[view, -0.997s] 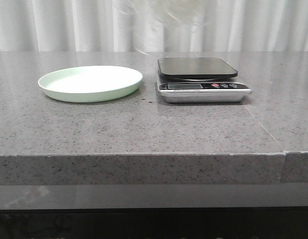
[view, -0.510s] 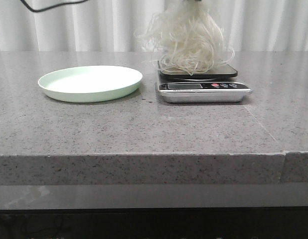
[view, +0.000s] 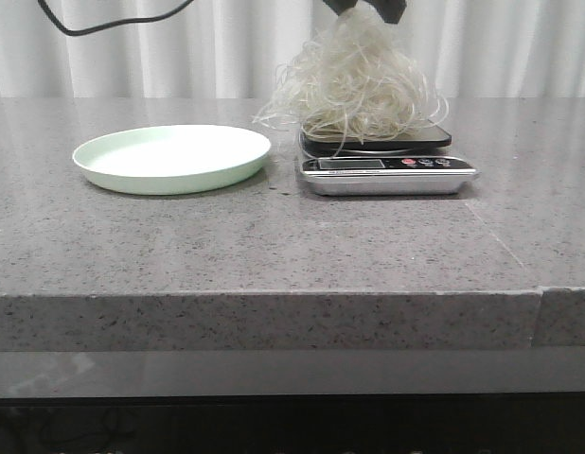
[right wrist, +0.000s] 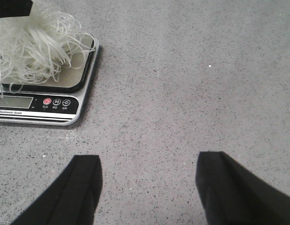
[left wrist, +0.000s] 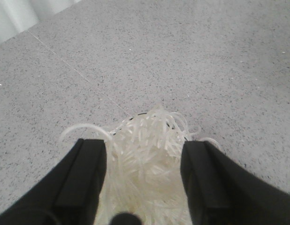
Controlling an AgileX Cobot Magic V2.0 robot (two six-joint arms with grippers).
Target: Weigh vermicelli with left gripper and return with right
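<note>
The vermicelli (view: 359,90) is a fluffy heap of pale strands resting on the black platform of the scale (view: 387,176). My left gripper (view: 368,9) hangs right above its peak, at the top edge of the front view. In the left wrist view the left gripper (left wrist: 144,151) stands open, its fingers wide apart on either side of the vermicelli (left wrist: 145,164). The right gripper (right wrist: 149,161) is open over bare counter, to the right of the scale (right wrist: 41,105) and the vermicelli (right wrist: 32,42). It does not show in the front view.
An empty pale green plate (view: 171,157) lies on the grey stone counter left of the scale. A white curtain hangs behind the counter. A black cable (view: 103,24) dangles at the upper left.
The vermicelli came down from above onto the scale platform, then slumped and spread into a lower heap. The left gripper now shows at the top of the front view.
</note>
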